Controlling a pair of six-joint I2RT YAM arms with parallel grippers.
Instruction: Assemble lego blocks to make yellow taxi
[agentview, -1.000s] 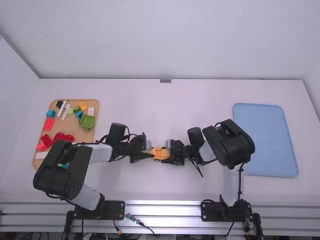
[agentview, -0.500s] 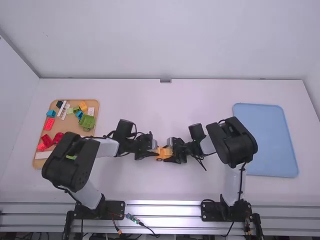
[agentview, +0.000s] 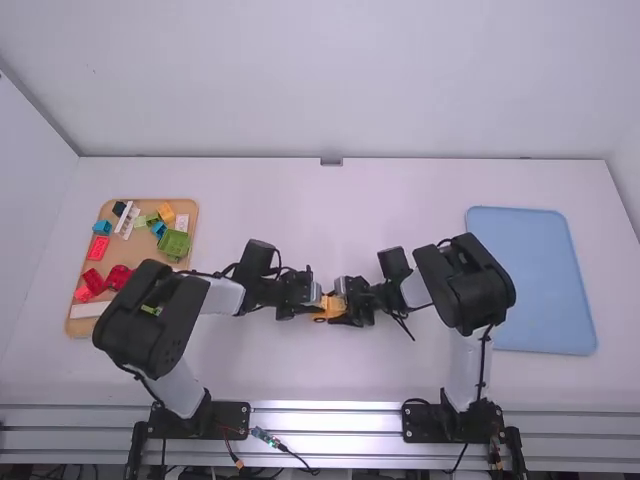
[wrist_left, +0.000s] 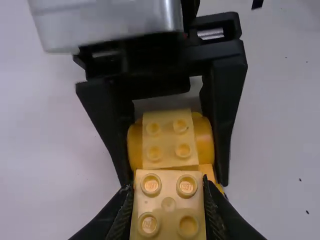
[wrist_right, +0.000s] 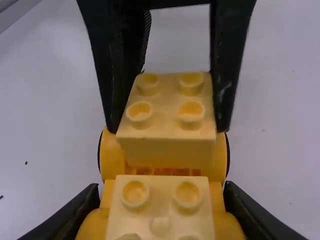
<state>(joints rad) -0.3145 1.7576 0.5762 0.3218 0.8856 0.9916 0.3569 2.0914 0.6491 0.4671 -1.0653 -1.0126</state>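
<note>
The left gripper (agentview: 316, 297) and the right gripper (agentview: 341, 302) faced each other just above the white table (agentview: 300, 365), near its middle. Between them was the taxi's orange-yellow plastic base (wrist_right: 114, 155), with rounded sides. The right gripper had its jaws closed on that base from both sides. A pale yellow, square plastic block (wrist_right: 160, 212) with studs on top sat on the base, between the right gripper's jaws (its studs faced up at that wrist camera).

The left gripper's jaws pinched a second pale yellow block (wrist_left: 168, 207), square, with four studs, by two opposite sides. It was over the other end of the base, beside the first block; whether it touched the base I cannot tell.

On the robot's left lay a tan tray (agentview: 122, 254), partly behind the left arm. It held a green block (agentview: 174, 243), a flat red block (agentview: 98, 248), a blue block (agentview: 102, 227), an orange block (agentview: 166, 212), a black block (agentview: 119, 208), darker red rounded pieces (agentview: 118, 277) and some white pieces. On the robot's right, a flat blue tray (agentview: 535, 280) lay beyond the right arm.
</note>
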